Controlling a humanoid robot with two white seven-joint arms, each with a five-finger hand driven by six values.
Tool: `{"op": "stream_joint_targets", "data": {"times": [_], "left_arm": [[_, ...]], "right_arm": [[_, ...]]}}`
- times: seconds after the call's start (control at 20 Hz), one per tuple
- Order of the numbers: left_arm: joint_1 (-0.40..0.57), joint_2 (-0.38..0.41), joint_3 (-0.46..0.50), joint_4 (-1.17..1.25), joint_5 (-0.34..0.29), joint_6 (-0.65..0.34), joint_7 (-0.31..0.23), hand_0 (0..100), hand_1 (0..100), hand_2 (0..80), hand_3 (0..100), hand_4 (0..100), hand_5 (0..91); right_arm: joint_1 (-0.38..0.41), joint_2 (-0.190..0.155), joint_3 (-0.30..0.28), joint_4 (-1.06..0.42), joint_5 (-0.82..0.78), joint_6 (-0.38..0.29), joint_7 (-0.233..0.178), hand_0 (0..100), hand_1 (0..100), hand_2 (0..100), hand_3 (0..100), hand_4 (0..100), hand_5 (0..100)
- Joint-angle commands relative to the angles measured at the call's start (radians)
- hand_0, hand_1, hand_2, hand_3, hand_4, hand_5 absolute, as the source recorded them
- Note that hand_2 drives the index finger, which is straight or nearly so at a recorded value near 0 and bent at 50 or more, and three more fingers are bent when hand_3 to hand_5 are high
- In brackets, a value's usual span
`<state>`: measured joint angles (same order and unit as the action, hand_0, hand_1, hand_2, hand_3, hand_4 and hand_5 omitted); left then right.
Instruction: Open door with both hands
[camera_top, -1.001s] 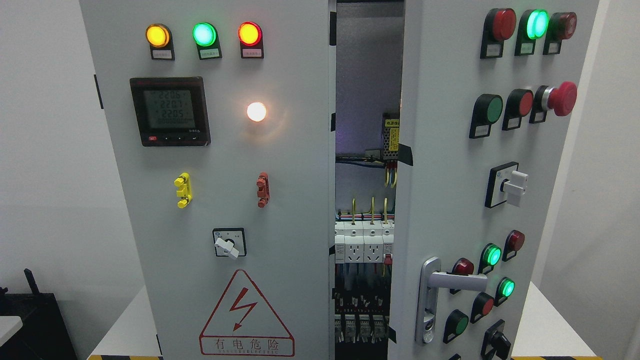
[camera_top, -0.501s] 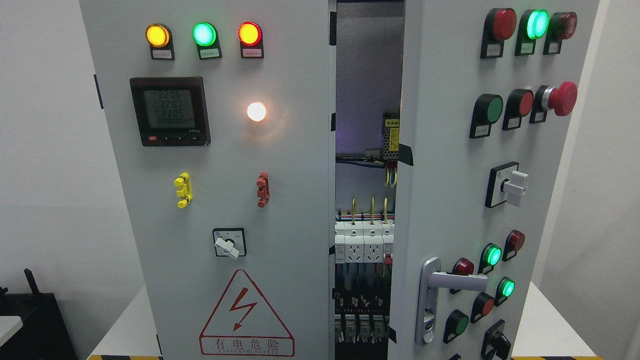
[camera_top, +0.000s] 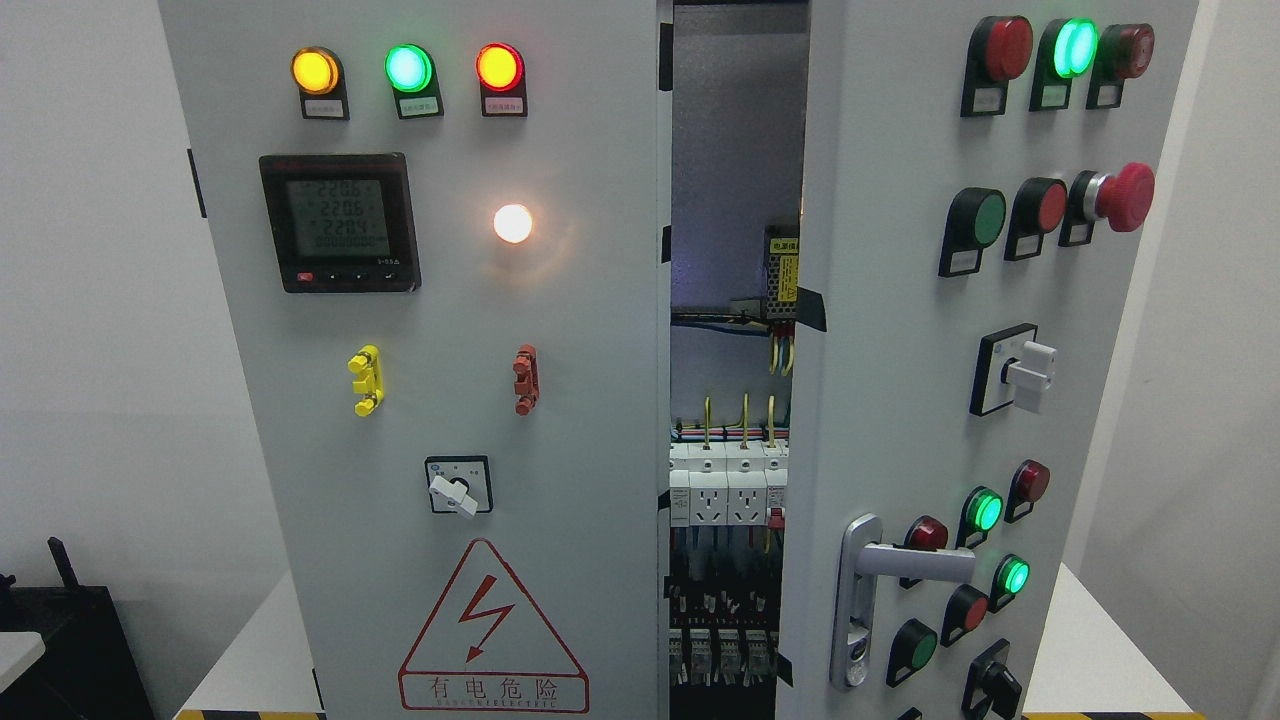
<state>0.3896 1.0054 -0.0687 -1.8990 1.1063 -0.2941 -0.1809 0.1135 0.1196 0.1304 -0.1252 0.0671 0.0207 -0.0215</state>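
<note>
Head view shows the right door (camera_top: 900, 330) already swung ajar, its silver handle (camera_top: 880, 580) low on the panel and a dark gap showing breakers (camera_top: 725, 480) inside. Neither hand is in sight, so I cannot tell their state, nor place anything relative to them. My guess: the door is partly open, and next a hand must reach the door edge. Protruding buttons, like the red mushroom button (camera_top: 1125, 197), crowd the handle's side. Left door (camera_top: 440, 400) stays shut.

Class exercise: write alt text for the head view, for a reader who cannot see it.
A grey electrical cabinet's right door, with a silver handle, stands partly open, showing breakers inside. The left door carries lit indicator lamps and a meter. No robot hand shows.
</note>
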Motion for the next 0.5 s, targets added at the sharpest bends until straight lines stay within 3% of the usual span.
{"op": "stream_joint_targets", "data": {"times": [0.0,0.2,0.45], "left_arm": [[-0.077,0.226,0.0,-0.032,0.142,-0.019,0.0,0,0,0.0,0,4,0.0],[-0.129,0.294,0.0,-0.046,0.217,-0.017,-0.014,0,0,0.0,0,4,0.0],[-0.202,0.395,-0.002,-0.046,0.387,-0.011,-0.038,0,0,0.0,0,4,0.0]], "right_arm": [[0.0,0.0,0.0,-0.001,0.0,0.001,0.0,0,0,0,0,0,0],[0.0,0.0,0.0,-0.001,0.0,0.001,0.0,0,0,0,0,0,0],[0.0,0.0,0.0,0.001,0.0,0.001,0.0,0,0,0,0,0,0]]}}
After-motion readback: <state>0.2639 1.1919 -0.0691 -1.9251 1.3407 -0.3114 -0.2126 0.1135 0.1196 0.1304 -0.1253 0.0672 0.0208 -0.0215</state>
